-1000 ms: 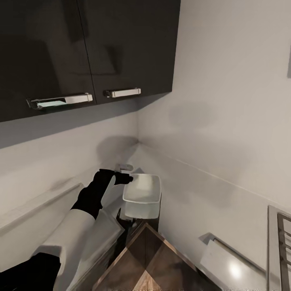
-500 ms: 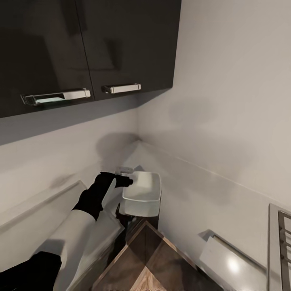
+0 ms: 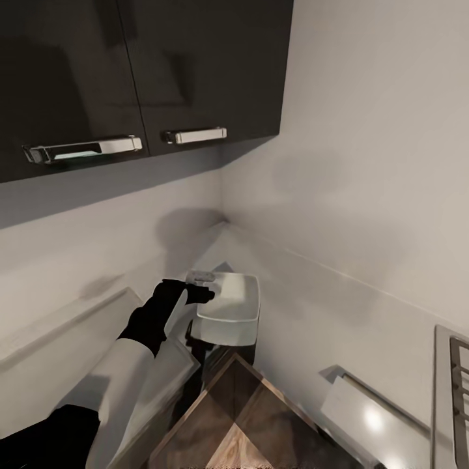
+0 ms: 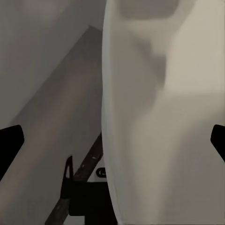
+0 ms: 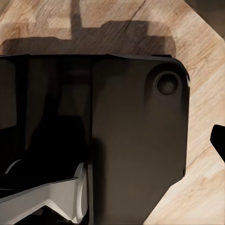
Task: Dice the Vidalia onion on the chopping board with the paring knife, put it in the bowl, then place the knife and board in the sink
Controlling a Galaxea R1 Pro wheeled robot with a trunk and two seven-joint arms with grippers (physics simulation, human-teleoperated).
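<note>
Head view, left claw (image 3: 203,294): black, at the end of the white forearm, reaching forward into the wall corner; its tip sits at the near rim of the bowl.
Head view, bowl (image 3: 231,309): white, square with rounded corners, just beyond and to the right of the claw tip, touching it or very nearly so; it looks to be resting flat rather than lifted.
Head view, claw state: the fingers meet the bowl's rim, but whether they are clamped on it cannot be told from here.
Head view, wall cabinets (image 3: 130,71): dark and glossy, high above the claw, with two chrome handles (image 3: 194,135).
Head view, wooden floor (image 3: 241,423): brown boards, below and nearer than the claw.
Head view, pale countertop (image 3: 378,417): low, well to the right of the claw.

Left wrist view, bowl (image 4: 159,122): a broad white curved surface right in front of the claw, very close.
Left wrist view, fingertips (image 4: 9,143): black tips at both picture edges, wide apart, the bowl's wall between them.
Left wrist view, background: blurred grey wall.

Right wrist view, robot's base (image 5: 122,140): a dark flat body with rounded corners, in front of the camera.
Right wrist view, floor (image 5: 206,93): light wood around the dark body.
Right wrist view, right claw fingertip (image 5: 219,138): one black tip at the edge; spread or closed cannot be told.
</note>
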